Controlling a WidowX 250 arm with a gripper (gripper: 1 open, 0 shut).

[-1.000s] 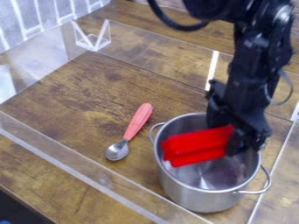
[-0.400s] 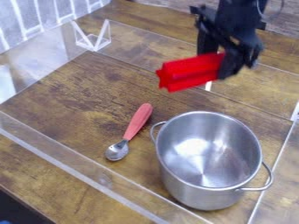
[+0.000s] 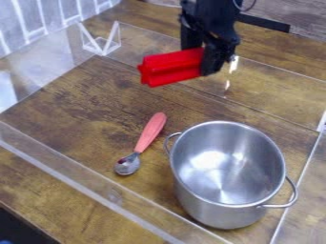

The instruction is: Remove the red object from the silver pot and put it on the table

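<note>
Now silver pot empty, fingers clamping red object above table

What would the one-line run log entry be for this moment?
pincer: shut on red block | block: airborne above table | silver pot: empty | placing: not yet done

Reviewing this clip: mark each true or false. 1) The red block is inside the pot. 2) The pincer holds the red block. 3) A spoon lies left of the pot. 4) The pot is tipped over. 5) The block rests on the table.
1) False: the red block is in the air, away from the silver pot.
2) True: the pincer grips it at one end.
3) True: the spoon lies there.
4) False: it stands upright, empty.
5) False: it hangs above the table.
</note>
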